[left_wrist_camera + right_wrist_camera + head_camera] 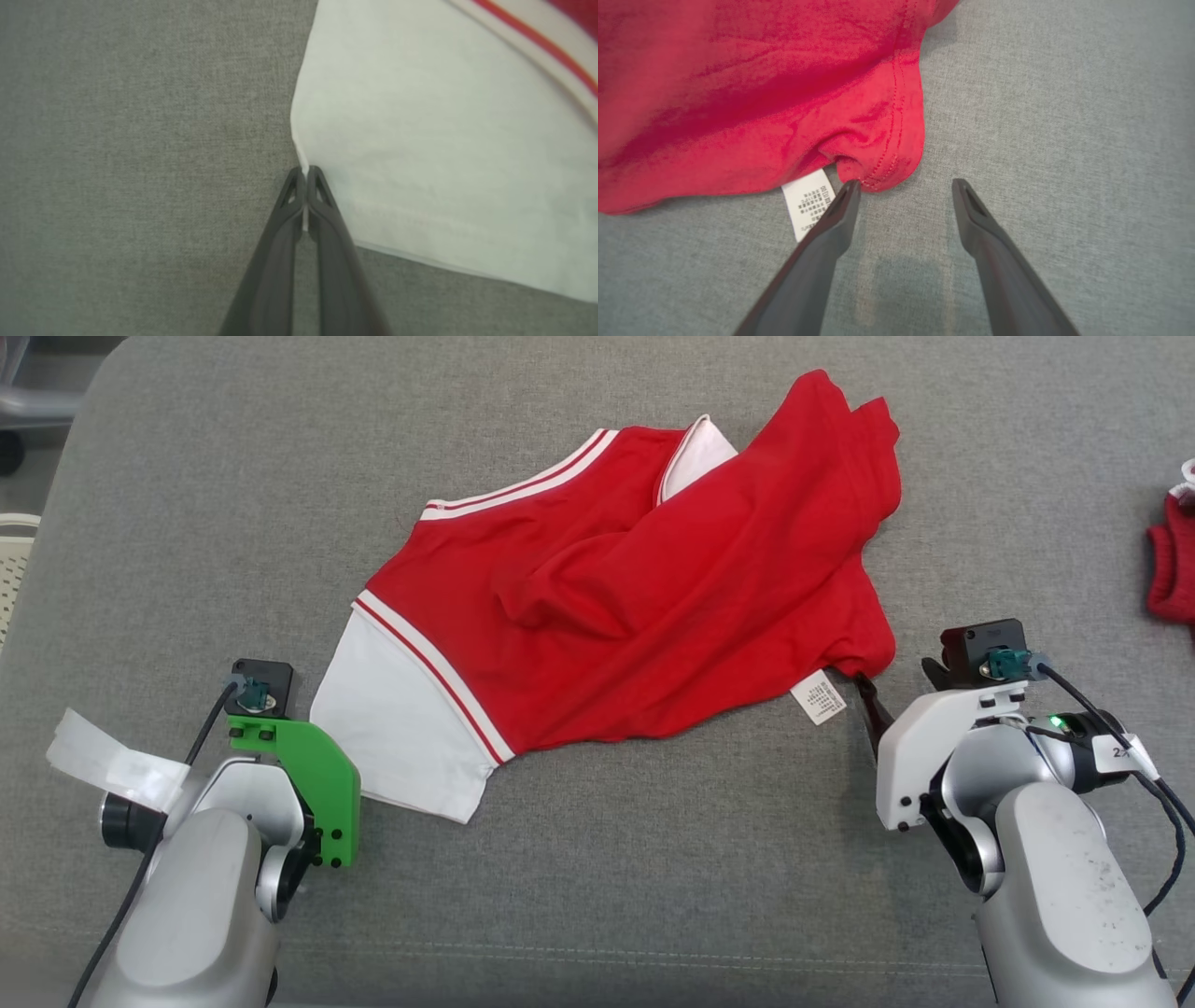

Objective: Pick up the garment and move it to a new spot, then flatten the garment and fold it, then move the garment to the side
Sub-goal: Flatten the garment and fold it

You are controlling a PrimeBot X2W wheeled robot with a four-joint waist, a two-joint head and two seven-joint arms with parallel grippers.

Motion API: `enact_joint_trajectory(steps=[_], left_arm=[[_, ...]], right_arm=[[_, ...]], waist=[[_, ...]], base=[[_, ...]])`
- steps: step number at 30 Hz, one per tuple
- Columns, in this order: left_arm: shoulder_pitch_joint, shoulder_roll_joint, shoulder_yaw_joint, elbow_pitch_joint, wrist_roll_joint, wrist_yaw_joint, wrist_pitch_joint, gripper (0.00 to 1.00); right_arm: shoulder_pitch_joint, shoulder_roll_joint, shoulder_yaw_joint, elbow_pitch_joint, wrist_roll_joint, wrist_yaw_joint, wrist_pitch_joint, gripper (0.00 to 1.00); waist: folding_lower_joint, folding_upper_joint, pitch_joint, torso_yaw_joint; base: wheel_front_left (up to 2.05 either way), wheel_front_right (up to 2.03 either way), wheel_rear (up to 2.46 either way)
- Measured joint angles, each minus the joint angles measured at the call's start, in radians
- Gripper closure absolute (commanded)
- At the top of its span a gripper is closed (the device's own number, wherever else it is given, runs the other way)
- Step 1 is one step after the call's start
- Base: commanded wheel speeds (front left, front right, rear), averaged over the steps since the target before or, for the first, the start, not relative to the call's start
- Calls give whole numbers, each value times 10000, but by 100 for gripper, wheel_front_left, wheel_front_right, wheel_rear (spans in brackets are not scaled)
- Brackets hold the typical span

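both at the garment (635,607): left pincer (306,173) tight (right pincer (906,186) agape)

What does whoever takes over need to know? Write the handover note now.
Left gripper: shut, pinching the edge of the white sleeve.
Right gripper: open, one fingertip at the red hem corner beside the care label, gripping nothing.
Garment: rumpled and bunched on the grey surface.
Done: no flattening or fold shows yet.
Left: flatten, fold, move aside.
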Motion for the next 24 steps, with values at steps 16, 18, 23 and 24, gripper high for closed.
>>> enact_joint_trajectory(steps=[16,18,23,24], left_arm=[[55,13,-153,-171,-176,29,-75,100],[79,6,-153,-178,-217,61,-123,100],[184,-109,-10,-242,-495,61,-535,100],[237,-134,19,-274,-523,65,-663,100]], right_arm=[[-953,6,577,1906,439,0,-598,96],[-964,8,585,1952,441,0,-646,100],[-960,8,414,1831,385,0,-819,100],[-955,6,355,1749,364,0,-857,100]], waist=[[0,0,22,197],[0,0,2,189],[0,0,-113,155],[0,0,-145,146]], base=[[0,0,0],[0,0,0],[0,0,0],[0,0,0]])
